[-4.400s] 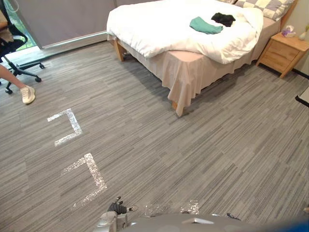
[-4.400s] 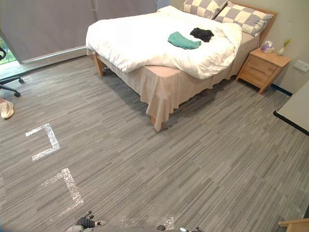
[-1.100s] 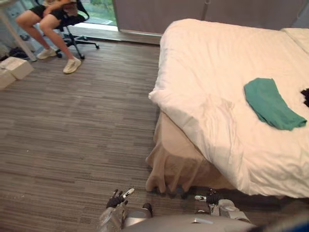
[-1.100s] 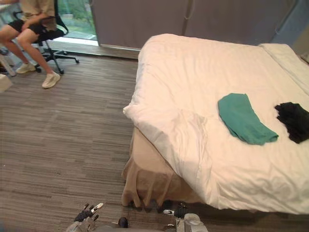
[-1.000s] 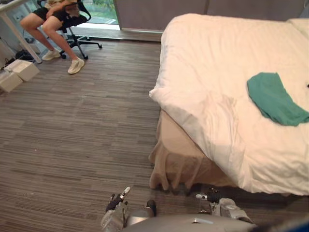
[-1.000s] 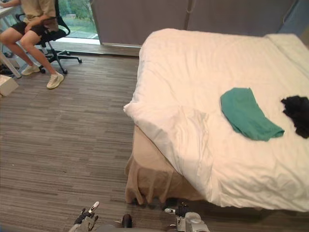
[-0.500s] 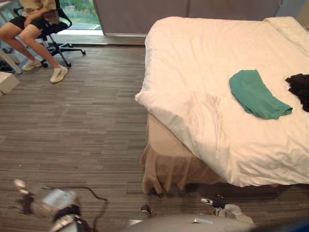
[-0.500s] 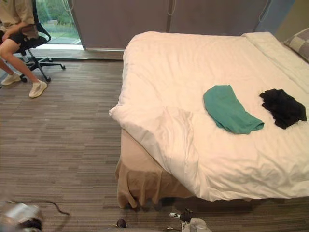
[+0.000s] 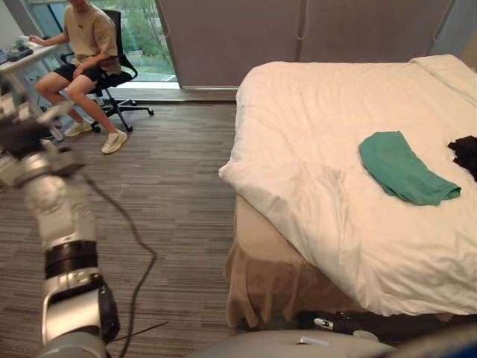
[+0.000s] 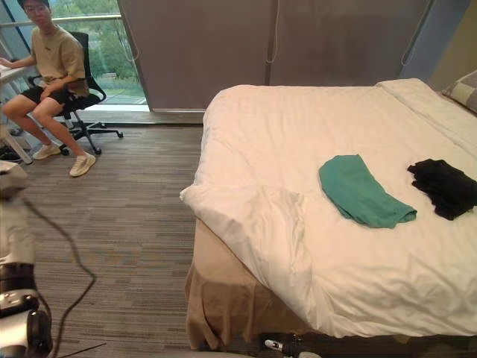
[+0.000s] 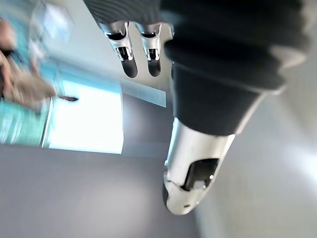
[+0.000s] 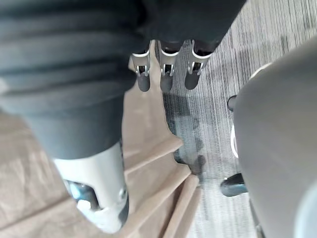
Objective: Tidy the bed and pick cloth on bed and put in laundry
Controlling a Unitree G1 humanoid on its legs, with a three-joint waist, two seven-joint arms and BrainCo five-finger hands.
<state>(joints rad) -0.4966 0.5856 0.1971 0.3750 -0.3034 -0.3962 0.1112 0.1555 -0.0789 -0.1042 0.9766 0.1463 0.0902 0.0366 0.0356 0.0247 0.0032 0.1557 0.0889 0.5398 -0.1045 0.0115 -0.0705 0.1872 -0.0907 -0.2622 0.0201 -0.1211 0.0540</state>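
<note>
The left hand (image 11: 197, 146) was up in the air with its fingers straight and relaxed, grasping nothing; in the left eye view it sat at the upper left of the frame, on the end of an arm coming up from the lower left corner. The right hand (image 12: 95, 181) hung low, fingers likewise loose and empty, just in front of the beige bed skirt (image 9: 264, 272) above the grey floor (image 9: 171, 194). Beyond them stood the bed (image 9: 246, 224), its white duvet (image 9: 313, 127) rumpled and folded over at the near corner in the middle of the frame. The green cloth (image 9: 402, 168) lay flat on the duvet toward the right, well apart from both hands, and the black cloth (image 10: 446, 186) lay bunched at the right edge, near the green one but not touching it. A person (image 9: 83, 45) sat on an office chair (image 9: 123, 78) at the upper left. Both cloths looked light, soft and limp, likely to sag and drape when lifted, so a pinch through a raised fold near the middle of each would probably gather them best. The duvet looked bulkier, best taken at its turned corner and edge.
</note>
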